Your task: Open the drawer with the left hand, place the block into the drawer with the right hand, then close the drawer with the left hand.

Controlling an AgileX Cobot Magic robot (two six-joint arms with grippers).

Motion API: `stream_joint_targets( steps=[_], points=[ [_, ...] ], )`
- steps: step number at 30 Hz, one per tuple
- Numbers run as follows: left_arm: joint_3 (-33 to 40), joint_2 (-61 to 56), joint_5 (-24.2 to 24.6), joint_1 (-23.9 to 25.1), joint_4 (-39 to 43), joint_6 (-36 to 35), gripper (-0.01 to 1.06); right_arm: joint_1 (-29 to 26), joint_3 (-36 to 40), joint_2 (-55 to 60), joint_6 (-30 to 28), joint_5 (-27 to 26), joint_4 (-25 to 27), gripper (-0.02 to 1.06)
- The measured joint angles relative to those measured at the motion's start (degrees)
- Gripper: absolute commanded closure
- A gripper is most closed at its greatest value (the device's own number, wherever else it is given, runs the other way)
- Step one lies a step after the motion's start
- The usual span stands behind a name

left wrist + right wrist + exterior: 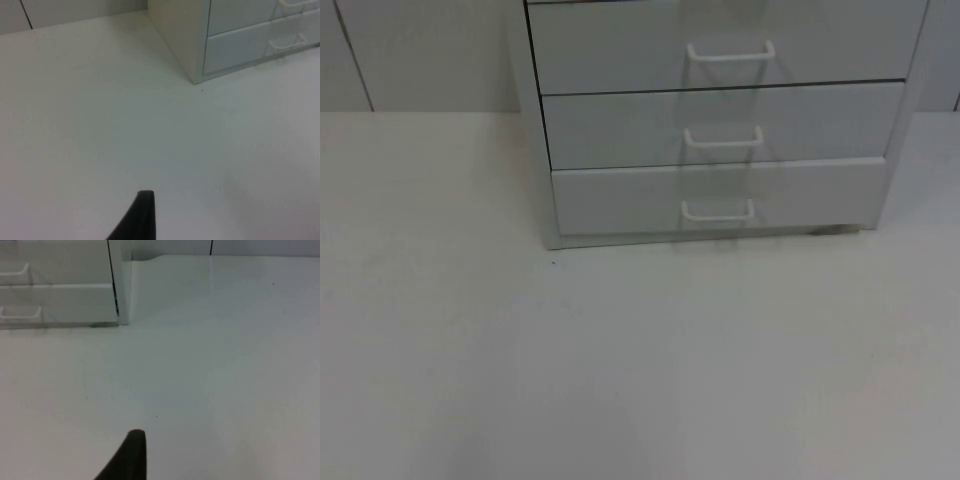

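A light grey drawer cabinet stands at the back of the white table, against the partition wall. Three drawer fronts face me, each with a white handle: the upper, the middle and the bottom one. All three fronts look pushed in. My left gripper hangs over bare table, off the cabinet's left front corner. My right gripper hangs over bare table on the other side, off the cabinet's right front corner. Both arms wait.
The white table top runs wide in front of the cabinet and on both sides of it. The grey partition wall closes the back.
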Motion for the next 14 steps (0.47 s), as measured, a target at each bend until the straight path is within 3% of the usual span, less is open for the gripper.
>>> stream_joint_targets(
  steps=[14],
  points=[
    [0.0, 0.0, 0.0, 13.3, 0.34, 0.0, 0.0, 0.0, 0.0, 0.0, 0.0, 0.0, 0.0, -0.01]
  ],
)
